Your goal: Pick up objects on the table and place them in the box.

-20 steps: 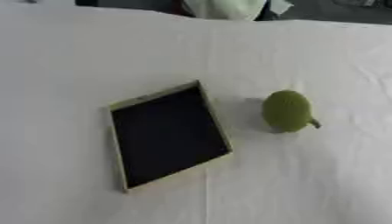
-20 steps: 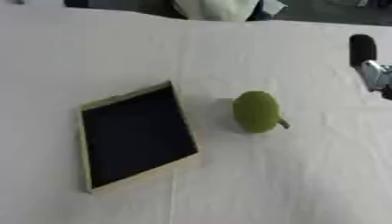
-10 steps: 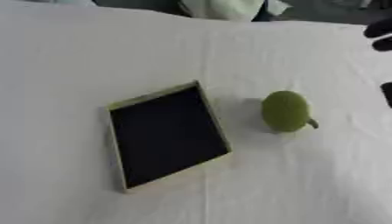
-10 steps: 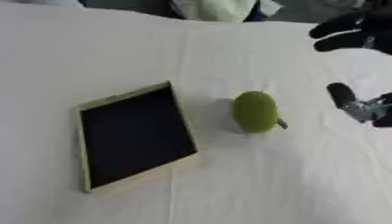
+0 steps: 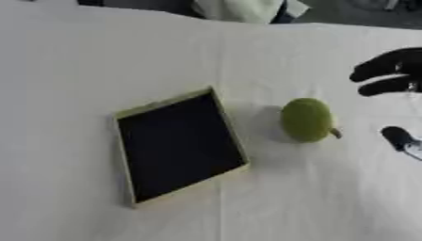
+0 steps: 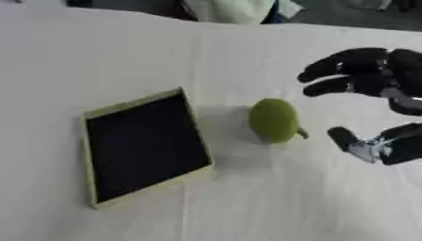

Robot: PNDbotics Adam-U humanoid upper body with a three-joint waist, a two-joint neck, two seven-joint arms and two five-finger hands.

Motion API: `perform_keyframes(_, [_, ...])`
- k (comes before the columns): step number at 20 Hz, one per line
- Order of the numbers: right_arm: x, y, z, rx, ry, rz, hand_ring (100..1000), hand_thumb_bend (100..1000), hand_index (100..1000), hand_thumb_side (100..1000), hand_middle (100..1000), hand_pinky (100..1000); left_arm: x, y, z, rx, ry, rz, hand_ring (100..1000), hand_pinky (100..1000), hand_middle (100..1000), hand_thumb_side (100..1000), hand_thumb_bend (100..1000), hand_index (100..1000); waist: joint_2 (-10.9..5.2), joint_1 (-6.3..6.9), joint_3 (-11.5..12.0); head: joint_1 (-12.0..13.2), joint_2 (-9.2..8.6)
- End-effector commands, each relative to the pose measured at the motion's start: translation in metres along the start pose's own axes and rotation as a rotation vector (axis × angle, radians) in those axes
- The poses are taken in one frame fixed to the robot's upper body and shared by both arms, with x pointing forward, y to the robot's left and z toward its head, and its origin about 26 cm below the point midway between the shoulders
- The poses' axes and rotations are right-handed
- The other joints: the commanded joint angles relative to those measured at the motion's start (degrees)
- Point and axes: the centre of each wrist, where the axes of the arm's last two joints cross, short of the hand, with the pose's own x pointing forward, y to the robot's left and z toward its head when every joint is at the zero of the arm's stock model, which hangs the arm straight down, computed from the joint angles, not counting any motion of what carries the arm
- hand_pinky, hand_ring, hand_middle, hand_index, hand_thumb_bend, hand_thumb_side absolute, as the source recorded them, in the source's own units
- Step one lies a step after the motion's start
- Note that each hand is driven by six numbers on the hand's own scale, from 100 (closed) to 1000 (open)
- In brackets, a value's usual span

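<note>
A green pear-like fruit (image 6: 274,120) with a short stem lies on the white table near the middle. To its left sits a shallow box (image 6: 144,147) with a pale yellow rim and a black inside, holding nothing. My right hand (image 6: 385,89) comes in from the right edge, black, open, fingers spread toward the fruit and thumb (image 6: 350,141) lower down. A small gap separates the fingertips from the fruit. My left hand shows in neither view.
A white cloth (image 6: 247,207) covers the table. At the far edge a pale green bundle (image 5: 239,9) lies beside dark objects.
My right hand has come in from the right edge toward the fruit, fingers spread. The fruit and the box have stayed where they were.
</note>
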Motion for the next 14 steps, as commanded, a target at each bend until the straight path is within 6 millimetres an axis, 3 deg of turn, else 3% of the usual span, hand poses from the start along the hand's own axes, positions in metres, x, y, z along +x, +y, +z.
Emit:
perform_keyframes(1, [-0.004, -0.005, -0.003, 0.036, 0.028, 0.003, 912, 100, 950, 377, 882, 859, 0.007, 0.0, -0.008, -0.029, -0.032, -0.003, 676, 493, 616, 492, 100, 659, -1.39, 0.29, 0.06, -0.39, -0.49])
perform_keyframes(3, [-0.006, -0.005, -0.008, 0.057, 0.047, -0.003, 920, 100, 961, 300, 880, 864, 0.007, 0.0, -0.008, -0.031, -0.03, -0.001, 676, 492, 617, 492, 100, 659, -1.41, 0.33, 0.1, -0.49, -0.45])
perform_keyframes(8, [-0.009, -0.005, -0.021, 0.124, 0.077, -0.046, 922, 100, 961, 261, 868, 863, 0.006, 0.0, -0.007, -0.034, -0.027, 0.002, 677, 492, 617, 494, 100, 659, -1.48, 0.38, 0.15, -0.7, -0.38])
perform_keyframes(9, [-0.009, -0.006, -0.022, 0.133, 0.084, -0.059, 927, 100, 970, 132, 867, 866, 0.006, 0.0, -0.007, -0.035, -0.026, 0.003, 677, 492, 617, 494, 100, 659, -1.5, 0.39, 0.16, -0.73, -0.37])
perform_keyframes(10, [-0.011, -0.006, -0.025, 0.151, 0.102, -0.083, 938, 100, 974, 108, 871, 879, 0.006, -0.001, -0.007, -0.035, -0.026, 0.004, 677, 492, 617, 494, 100, 658, -1.54, 0.39, 0.24, -0.83, -0.34])
perform_keyframes(14, [-0.015, -0.015, -0.035, 0.228, 0.157, -0.144, 956, 115, 977, 100, 883, 909, 0.006, -0.001, -0.007, -0.038, -0.023, 0.007, 677, 492, 618, 495, 100, 658, -1.67, 0.35, 0.32, -0.98, -0.25])
